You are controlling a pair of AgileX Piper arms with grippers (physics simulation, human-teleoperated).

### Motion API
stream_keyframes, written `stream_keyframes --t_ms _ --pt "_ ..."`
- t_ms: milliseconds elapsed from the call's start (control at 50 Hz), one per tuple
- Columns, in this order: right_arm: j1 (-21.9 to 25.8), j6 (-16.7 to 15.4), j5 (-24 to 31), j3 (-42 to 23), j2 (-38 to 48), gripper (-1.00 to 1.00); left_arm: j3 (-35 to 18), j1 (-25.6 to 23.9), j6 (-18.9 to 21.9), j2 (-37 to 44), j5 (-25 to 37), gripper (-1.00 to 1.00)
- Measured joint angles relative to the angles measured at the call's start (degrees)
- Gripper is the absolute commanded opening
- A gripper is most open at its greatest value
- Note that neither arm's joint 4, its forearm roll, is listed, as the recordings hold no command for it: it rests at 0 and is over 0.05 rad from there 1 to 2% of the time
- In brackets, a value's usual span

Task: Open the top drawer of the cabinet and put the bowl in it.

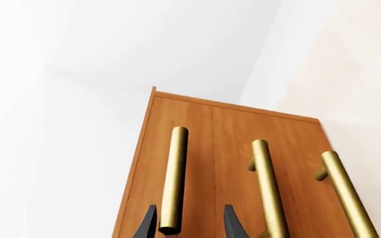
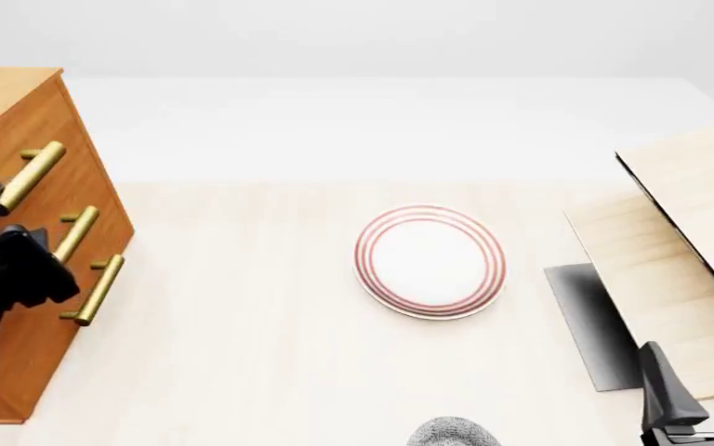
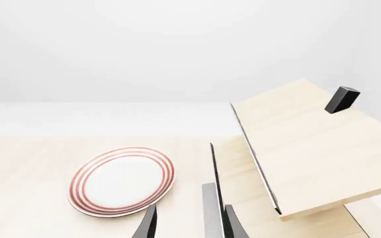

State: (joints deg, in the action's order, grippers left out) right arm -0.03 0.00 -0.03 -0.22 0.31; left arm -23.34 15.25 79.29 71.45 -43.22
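Standing at the table's left edge, the cabinet [image 2: 29, 139] has all three drawers pushed in; the top drawer [image 1: 177, 148] shows its brass bar handle [image 1: 173, 178] between the spread fingers of the left gripper [image 1: 186, 225], which straddle the bar without visibly pinching it. No writing or label can be read on the wood or brass. The bowl [image 2: 454, 432] sits at the near edge, only its speckled rim in view, near a plate [image 2: 430, 261] with red rings at mid-table. At the right, the right gripper [image 2: 698, 381] hangs with fingers apart, holding nothing, before a pale wooden structure [image 2: 692, 242].
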Motion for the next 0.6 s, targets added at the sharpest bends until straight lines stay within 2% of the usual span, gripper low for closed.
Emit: stream_keyframes --t_ms 100,120,600 --pt "0.0 0.0 0.0 0.0 0.0 1.0 -0.1 0.5 0.0 -0.1 0.1 1.0" --pt "0.0 0.0 0.0 0.0 0.0 1.0 -0.2 0.5 0.0 -0.1 0.1 -1.0" --pt "0.0 0.0 0.0 0.0 0.0 1.0 -0.5 -0.9 0.7 -2.1 -0.3 -1.0"
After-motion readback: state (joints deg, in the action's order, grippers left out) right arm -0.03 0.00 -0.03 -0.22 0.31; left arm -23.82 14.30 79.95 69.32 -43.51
